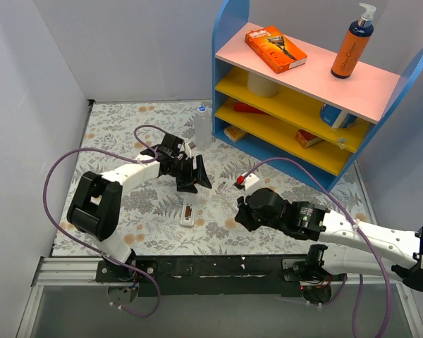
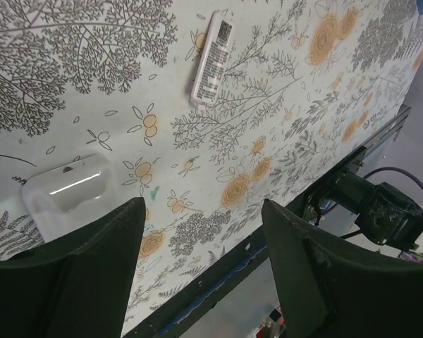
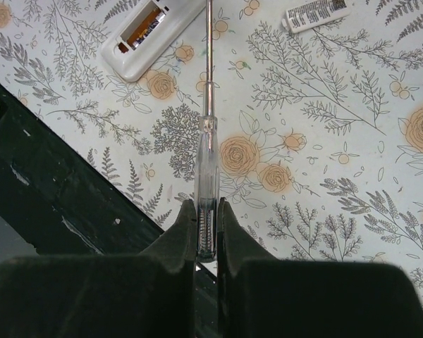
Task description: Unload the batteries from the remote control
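Right pincer [image 3: 206, 211] is clamping a screwdriver [image 3: 206, 141] pointing toward the remote [image 3: 144, 32], which is lying open-recessed on the worktop [image 3: 338, 176], cover [image 3: 316, 14] apart, while left pincer [image 2: 203, 211] is hanging open; batteries seemingly not yet out.

Nothing reads clearly: the white cover [image 2: 211, 60] beyond the left jaws carries tiny black print, the orange pump bottle [image 1: 351, 48] illegible script.
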### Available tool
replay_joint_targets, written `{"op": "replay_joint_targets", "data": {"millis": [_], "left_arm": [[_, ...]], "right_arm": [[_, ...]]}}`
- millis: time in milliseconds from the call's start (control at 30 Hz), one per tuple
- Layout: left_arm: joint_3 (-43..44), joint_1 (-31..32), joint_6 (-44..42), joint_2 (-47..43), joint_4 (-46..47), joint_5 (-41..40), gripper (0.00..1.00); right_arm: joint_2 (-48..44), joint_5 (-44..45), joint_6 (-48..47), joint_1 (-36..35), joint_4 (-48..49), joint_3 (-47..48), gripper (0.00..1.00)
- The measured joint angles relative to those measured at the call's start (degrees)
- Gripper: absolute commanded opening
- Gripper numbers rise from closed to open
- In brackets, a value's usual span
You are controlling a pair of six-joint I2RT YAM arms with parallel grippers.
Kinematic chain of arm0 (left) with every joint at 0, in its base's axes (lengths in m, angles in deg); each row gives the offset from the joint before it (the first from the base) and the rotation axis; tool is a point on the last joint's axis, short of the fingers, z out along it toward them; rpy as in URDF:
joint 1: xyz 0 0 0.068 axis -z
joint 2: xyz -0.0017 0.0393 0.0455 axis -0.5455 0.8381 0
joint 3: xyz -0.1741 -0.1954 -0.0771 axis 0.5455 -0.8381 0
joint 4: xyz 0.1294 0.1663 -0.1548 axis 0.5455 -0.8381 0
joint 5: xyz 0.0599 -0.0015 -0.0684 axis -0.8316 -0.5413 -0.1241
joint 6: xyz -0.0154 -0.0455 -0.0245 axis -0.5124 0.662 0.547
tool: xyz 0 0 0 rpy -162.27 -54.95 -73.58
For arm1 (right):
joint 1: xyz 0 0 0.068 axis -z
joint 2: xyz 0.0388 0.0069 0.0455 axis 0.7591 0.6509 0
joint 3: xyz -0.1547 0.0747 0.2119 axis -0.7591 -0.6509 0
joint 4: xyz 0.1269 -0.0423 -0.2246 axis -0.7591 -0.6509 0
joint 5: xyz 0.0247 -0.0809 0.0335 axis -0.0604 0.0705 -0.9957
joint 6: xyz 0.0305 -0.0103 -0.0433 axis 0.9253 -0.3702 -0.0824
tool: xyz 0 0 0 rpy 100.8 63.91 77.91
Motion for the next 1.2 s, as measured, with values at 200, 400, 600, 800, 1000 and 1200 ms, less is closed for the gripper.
{"op": "replay_joint_targets", "data": {"millis": [200,400,600,800,1000,1200], "left_arm": [[-1.6,0.1,0.0,2.1,1.6,2.5,0.65],[-1.6,0.1,0.0,4.1,1.6,1.2,0.65],[-1.0,0.1,0.2,4.8,0.2,-2.3,0.65],[-1.0,0.3,0.9,3.8,-1.6,-6.2,0.65],[-2.3,0.3,2.0,1.3,-3.6,-11.2,0.64],[-6.2,0.2,3.8,-2.8,-4.7,-13.4,0.62]], "right_arm": [[0.5,-2.1,0.0,0.2,0.4,0.1,0.01],[7.6,-11.8,4.3,0.2,7.9,0.0,0.01],[19.6,-18.2,11.8,-2.8,16.0,0.1,0.01],[32.1,-20.7,17.1,-6.3,17.7,5.2,0.01],[36.5,-20.1,19.5,-7.0,16.8,8.3,0.01],[36.4,-15.6,20.4,-6.4,12.3,8.1,0.01]]}}
